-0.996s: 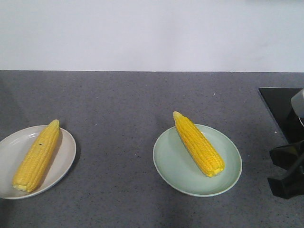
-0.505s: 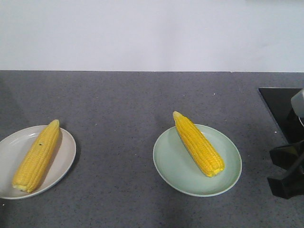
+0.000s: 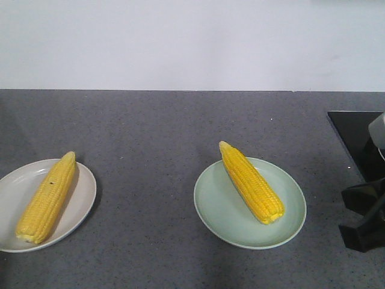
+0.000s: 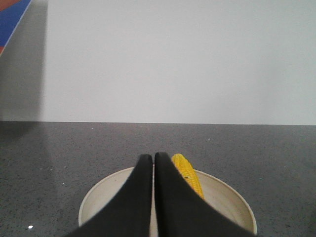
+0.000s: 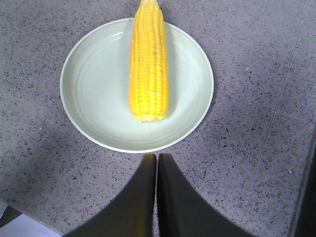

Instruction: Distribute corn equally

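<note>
One cob of corn (image 3: 47,198) lies on a cream plate (image 3: 81,201) at the left. Another cob of corn (image 3: 251,182) lies on a pale green plate (image 3: 218,208) right of centre, its pointed tip over the far rim. In the left wrist view my left gripper (image 4: 152,157) is shut with nothing in it, above the cream plate (image 4: 224,197), the cob (image 4: 187,174) just to its right. In the right wrist view my right gripper (image 5: 156,157) is shut and empty, just short of the green plate (image 5: 94,89) that bears the cob (image 5: 148,64).
The grey speckled counter (image 3: 180,126) runs back to a white wall. A black panel (image 3: 355,135) lies at the right edge, with part of my right arm (image 3: 364,220) in front of it.
</note>
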Controlling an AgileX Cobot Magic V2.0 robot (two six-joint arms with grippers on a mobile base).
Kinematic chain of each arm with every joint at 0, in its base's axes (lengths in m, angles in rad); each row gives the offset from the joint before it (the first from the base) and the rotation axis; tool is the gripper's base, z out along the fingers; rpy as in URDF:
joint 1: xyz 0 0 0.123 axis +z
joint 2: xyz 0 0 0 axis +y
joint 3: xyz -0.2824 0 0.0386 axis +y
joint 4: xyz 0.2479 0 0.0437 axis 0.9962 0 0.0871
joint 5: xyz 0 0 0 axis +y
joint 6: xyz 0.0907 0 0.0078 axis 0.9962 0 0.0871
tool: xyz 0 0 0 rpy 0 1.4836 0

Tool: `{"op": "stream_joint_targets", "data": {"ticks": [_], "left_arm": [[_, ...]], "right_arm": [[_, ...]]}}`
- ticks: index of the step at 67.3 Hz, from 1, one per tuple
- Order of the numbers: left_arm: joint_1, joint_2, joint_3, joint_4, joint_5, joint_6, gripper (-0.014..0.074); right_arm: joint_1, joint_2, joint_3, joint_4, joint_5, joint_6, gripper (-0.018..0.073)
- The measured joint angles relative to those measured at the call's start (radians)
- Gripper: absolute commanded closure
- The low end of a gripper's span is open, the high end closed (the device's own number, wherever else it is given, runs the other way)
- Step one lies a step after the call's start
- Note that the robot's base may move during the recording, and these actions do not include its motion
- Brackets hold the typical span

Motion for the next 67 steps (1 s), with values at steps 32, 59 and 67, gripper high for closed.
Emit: {"op": "stream_joint_targets", "data": {"ticks": [32, 59, 67], "left_arm": [[0.069, 0.000, 0.000, 0.000, -0.013, 0.000, 0.0603], [0.069, 0.000, 0.000, 0.000, -0.013, 0.000, 0.0603], [0.069, 0.000, 0.000, 0.000, -0.015, 0.000, 0.0603]], "right_arm": [[0.000, 0.000, 0.000, 0.000, 0.000, 0.000, 0.0569], [0.000, 0.000, 0.000, 0.000, 0.000, 0.000, 0.0569], [0.000, 0.000, 0.000, 0.000, 0.000, 0.000, 0.0569]]}}
